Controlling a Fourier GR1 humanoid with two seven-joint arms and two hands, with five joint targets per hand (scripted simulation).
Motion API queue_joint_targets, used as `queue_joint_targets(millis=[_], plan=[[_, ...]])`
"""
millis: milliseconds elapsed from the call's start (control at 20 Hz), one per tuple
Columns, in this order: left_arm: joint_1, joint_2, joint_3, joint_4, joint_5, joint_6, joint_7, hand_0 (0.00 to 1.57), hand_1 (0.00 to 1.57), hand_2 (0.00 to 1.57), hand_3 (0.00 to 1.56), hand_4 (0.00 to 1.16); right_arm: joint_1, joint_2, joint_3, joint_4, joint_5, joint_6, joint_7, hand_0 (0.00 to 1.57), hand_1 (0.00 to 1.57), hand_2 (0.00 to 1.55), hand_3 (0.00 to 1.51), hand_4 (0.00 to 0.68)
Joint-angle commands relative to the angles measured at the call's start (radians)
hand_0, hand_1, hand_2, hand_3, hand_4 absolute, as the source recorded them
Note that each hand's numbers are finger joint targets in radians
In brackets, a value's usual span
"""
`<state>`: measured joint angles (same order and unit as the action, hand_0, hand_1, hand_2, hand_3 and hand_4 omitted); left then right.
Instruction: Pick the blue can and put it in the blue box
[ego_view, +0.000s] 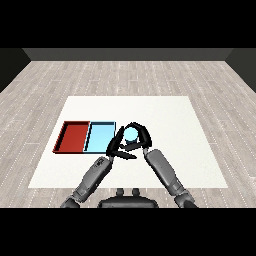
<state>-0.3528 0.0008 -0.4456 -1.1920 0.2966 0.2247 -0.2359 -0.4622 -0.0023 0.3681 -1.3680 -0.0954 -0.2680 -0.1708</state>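
**Blue can in my right hand, just right of the blue tray**

Blue can (131, 134) sits inside the curl of my right hand (140, 135), whose fingers arch over its top and wrap down its far side, with the thumb closing from below. Only the pale blue top and a little of the side show between my fingers, so I cannot tell whether it is off the white table (175, 115) or resting on it. It lies just beside the right edge of the light blue tray (100, 136), and the red tray (74, 136) is on that tray's far side.

My left hand (116, 148) is close under the can, its fingers pointing forward along the can's left side, only the thumb reaching toward my right hand, and holding nothing that I can see.

I judge the can to be light, stiff and smooth-walled, so likely to slide if I tip it. A round wall gives little to catch on, so I would take hold around the middle of its side, fingers opposite thumb, and keep it upright on the short trip left to the tray.
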Motion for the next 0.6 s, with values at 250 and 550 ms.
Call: queue_joint_targets(millis=[250, 550], plan=[[-0.046, -0.001, 0.013, 0.100, 0.007, -0.022, -0.059, 0.00, 0.00, 0.00, 0.00, 0.00, -0.004, 0.002, 0.048, 0.018, -0.053, 0.003, -0.002, 1.47, 1.47, 1.46, 1.41, 0.584], [-0.096, -0.001, -0.006, 0.098, 0.051, -0.012, -0.063, 0.00, 0.00, 0.00, 0.00, 0.00, -0.064, 0.002, 0.089, 0.106, -0.088, -0.041, -0.057, 1.45, 1.45, 1.44, 1.40, 0.562]])
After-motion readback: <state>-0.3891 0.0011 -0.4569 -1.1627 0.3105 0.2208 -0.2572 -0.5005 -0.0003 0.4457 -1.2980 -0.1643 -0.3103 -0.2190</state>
